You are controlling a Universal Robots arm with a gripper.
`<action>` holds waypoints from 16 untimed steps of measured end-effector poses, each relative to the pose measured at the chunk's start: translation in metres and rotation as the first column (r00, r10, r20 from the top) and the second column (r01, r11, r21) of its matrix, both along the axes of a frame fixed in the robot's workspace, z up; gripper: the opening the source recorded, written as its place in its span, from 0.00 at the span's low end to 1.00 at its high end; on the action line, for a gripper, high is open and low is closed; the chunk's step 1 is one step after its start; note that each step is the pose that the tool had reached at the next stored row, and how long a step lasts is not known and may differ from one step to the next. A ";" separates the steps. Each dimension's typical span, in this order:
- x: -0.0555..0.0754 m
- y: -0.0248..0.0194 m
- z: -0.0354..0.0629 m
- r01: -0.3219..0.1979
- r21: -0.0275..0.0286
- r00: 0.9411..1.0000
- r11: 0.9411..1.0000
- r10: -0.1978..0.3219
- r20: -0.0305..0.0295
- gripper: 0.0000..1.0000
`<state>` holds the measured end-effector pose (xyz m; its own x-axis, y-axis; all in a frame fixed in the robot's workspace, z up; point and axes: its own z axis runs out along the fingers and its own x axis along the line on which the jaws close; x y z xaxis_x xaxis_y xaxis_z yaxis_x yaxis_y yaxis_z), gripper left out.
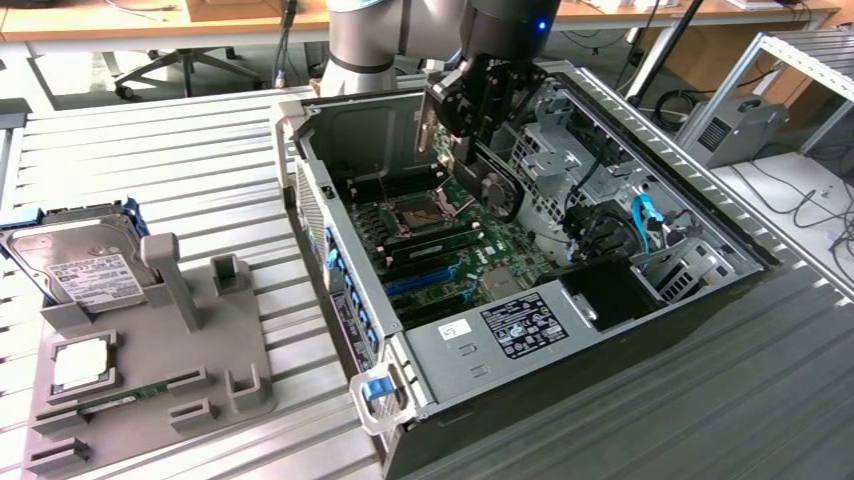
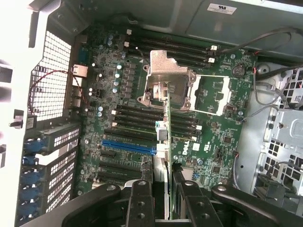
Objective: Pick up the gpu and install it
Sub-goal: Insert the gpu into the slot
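The gripper (image 1: 474,122) is clenched on the gpu (image 1: 497,188), which hangs edge-down over the motherboard (image 1: 447,250) in the open case (image 1: 454,350), toward the worktop's (image 1: 160,150) far edge. In the wrist view the gpu (image 2: 168,137) is a thin green line between the fingers (image 2: 142,201), running over the socket (image 2: 165,82), its near end beside the blue slot (image 2: 128,145). Its bracket (image 1: 424,125) stands near the case's far wall; the drive cage (image 1: 547,150) crowds the other side. The hard drive (image 1: 80,270) sits in the holder.
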<state>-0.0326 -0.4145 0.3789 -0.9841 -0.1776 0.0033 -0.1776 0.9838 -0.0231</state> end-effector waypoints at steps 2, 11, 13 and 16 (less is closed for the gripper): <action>0.000 0.0001 0.0001 -0.004 0.000 1.000 1.000 0.004 0.000 0.27; 0.000 0.0004 0.0002 -0.020 0.000 1.000 1.000 0.020 0.000 0.27; 0.000 0.0006 0.0003 -0.026 0.000 1.000 1.000 0.026 0.000 0.27; 0.000 0.0008 0.0003 -0.032 0.000 0.999 0.999 0.032 0.000 0.27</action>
<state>-0.0326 -0.4138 0.3792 -0.9779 -0.2089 0.0032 -0.2089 0.9777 -0.0231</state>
